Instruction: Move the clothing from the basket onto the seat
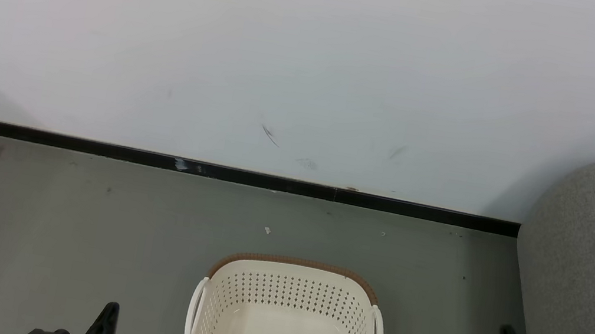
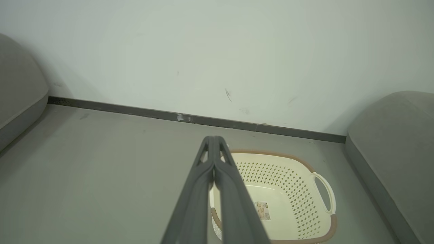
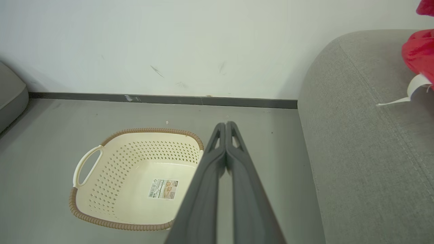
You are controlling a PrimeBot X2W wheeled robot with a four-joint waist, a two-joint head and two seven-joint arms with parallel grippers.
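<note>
Closest in, noted the long dark fingers of the left gripper [image 2: 213,140] pressed flat together along their length and gripping nothing. Noted the same of the right gripper [image 3: 225,126]: shut tip to tip, empty.

Looked down into the basket [image 3: 152,130], set on the grey floor [image 3: 40,135] between the two grippers and just ahead of them, short of the wall [image 3: 169,40]. Saw a bare cream bottom, a paper sticker [image 3: 163,189], and no garment anywhere in the part left visible past the fingers.

Found the clothing [image 3: 418,51] already up on the seat [image 3: 356,135], well to the right of the basket and cropped by the frame edge. Made out bright red fabric with a white label strip [image 3: 412,90] trailing onto the grey weave. Could not count the garments or tell their long axis, with most of the pile out of frame.

Judged the right arm the nearer one to both seat and red pile, with the left arm well apart on the far side of the basket. Judged the transfer finished as far as visible, with nothing left inside to lift. Reckoned any further reach a matter of going right and up onto the cushion — not down into the basket.
</note>
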